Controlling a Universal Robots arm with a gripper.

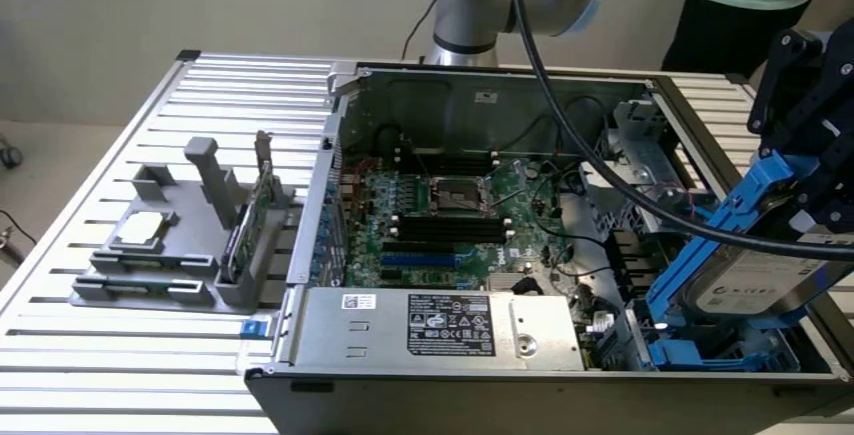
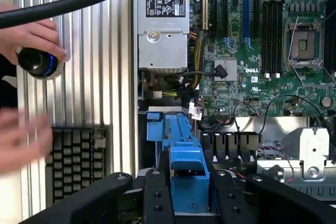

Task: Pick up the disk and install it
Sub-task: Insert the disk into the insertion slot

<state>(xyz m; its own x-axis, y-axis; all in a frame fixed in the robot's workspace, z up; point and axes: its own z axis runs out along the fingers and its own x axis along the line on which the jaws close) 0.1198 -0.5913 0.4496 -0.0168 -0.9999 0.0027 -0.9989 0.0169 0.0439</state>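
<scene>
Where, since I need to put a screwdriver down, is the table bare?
On the exterior view's left, the ribbed aluminium table is bare in front of and behind the grey plastic fixture. Crowded: the open metal computer case, above all at that view's right, where the gripper holds the silver-grey disk in blue rails.

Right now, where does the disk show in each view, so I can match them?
Exterior view: the disk is tilted at the exterior view's right, over the blue drive bay in the case's corner.
Wrist view: the disk's blue rail, seen edge-on, is clamped in the gripper.
Shared landmark: the grey power supply with its black label.
</scene>
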